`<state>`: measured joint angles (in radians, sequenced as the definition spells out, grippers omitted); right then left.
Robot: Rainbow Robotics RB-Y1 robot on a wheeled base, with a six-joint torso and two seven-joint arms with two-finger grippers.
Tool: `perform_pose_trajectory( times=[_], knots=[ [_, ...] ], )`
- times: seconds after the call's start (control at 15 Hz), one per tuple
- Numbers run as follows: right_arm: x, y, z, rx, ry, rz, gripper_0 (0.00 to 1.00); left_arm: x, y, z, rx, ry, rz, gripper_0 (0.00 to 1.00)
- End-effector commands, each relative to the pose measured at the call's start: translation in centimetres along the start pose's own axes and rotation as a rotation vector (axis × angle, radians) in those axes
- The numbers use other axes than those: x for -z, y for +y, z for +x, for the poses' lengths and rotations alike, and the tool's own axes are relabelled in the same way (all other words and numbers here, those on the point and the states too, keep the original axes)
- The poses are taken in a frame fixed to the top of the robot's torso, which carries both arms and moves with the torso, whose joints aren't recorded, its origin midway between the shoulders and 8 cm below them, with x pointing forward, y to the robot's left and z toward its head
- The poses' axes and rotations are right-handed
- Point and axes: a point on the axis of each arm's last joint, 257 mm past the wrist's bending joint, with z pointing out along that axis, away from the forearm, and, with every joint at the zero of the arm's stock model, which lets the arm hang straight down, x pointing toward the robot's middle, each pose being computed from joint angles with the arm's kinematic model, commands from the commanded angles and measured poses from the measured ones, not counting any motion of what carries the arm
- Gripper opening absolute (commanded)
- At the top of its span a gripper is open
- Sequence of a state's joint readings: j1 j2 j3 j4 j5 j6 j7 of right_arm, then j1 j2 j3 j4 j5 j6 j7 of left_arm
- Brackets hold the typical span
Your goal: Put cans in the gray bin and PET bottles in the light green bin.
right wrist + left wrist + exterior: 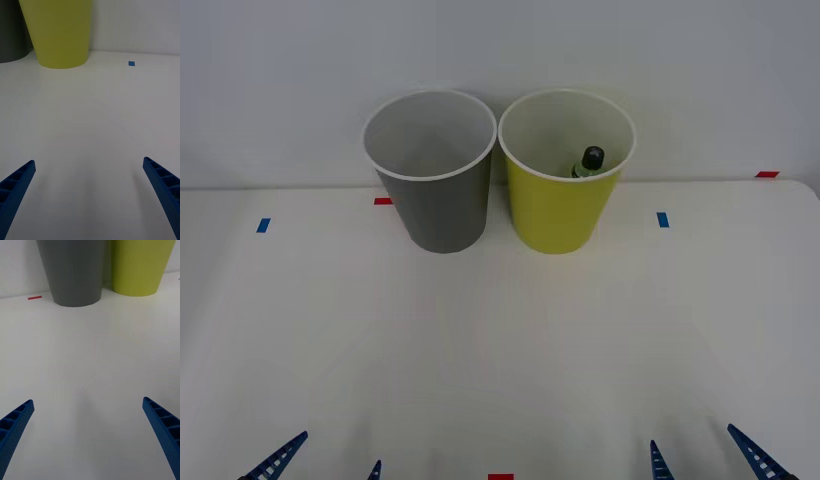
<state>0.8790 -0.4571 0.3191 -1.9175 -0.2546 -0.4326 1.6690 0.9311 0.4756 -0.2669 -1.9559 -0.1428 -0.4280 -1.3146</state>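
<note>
Inside light green bin (555,215), one PET bottle (589,163)

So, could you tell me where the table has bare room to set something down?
The white table is bare from the gray bin and light green bin forward to the open left gripper and right gripper. It is crowded only at the back, where the bins nearly touch.

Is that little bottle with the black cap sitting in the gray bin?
No, the bottle stands inside the light green bin, its black cap just above the near rim; the gray bin beside it looks empty.
</note>
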Motion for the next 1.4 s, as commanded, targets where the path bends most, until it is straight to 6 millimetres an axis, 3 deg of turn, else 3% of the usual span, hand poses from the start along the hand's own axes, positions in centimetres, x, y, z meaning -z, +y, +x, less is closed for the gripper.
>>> perform_pose_trajectory(
  times=[0.07, 1.4],
  knots=[
    [0.0, 0.0, 0.0, 0.0, 0.0, 0.0, 1.0, 0.0, 0.0, 0.0, 0.0, 0.0, 0.0, 1.0],
    [0.0, 0.0, 0.0, 0.0, 0.0, 0.0, 1.0, 0.0, 0.0, 0.0, 0.0, 0.0, 0.0, 1.0]
  ],
)
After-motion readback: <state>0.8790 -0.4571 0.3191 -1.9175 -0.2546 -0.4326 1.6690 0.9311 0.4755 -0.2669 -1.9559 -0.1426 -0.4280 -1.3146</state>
